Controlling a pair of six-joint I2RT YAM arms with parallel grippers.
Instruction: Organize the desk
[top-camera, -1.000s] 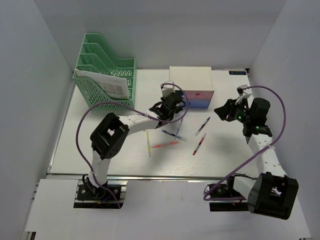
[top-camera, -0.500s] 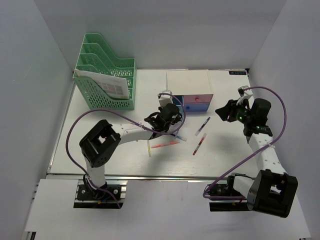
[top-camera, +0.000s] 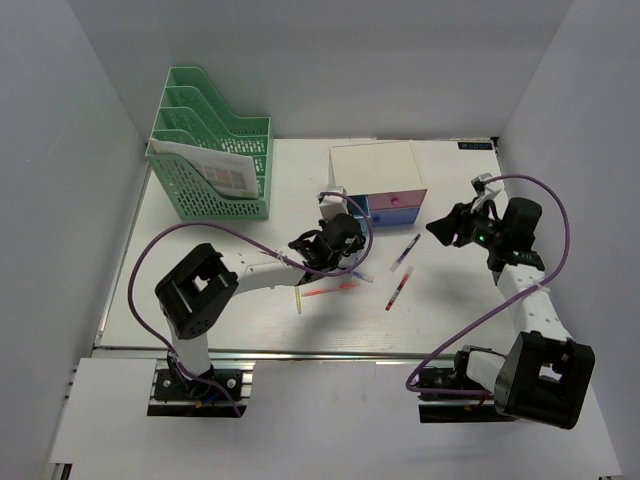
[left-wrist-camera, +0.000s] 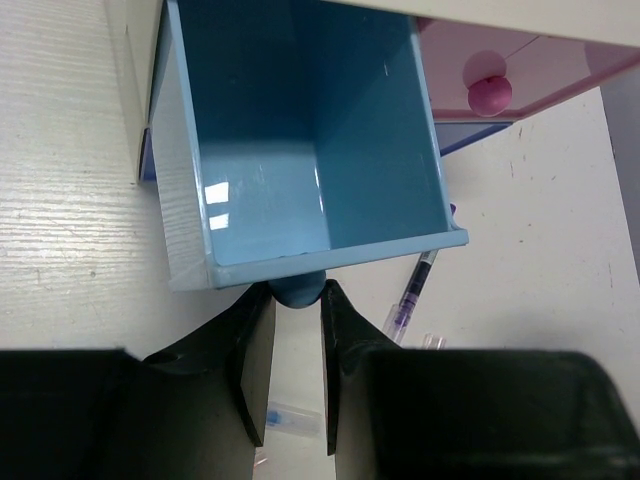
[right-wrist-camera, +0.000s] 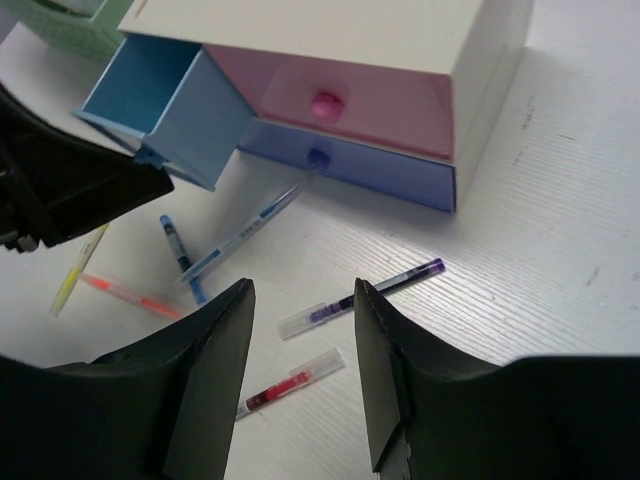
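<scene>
Left gripper (left-wrist-camera: 296, 305) is pinched on the knob (left-wrist-camera: 298, 291); right gripper (right-wrist-camera: 302, 300) hangs about half open, holding nothing. You've got the desk (top-camera: 200, 270) under it all, the blue drawer (left-wrist-camera: 300, 150) open toward the arms, and the purple pen (right-wrist-camera: 360, 297) just below your right gripper. It's lying finger-to-finger, so I'd twist that wrist first. Right arm's nearer.

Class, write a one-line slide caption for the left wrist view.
Left pincer clamps the knob of the open, empty blue drawer; a purple pen lies on the desk nearby.
</scene>
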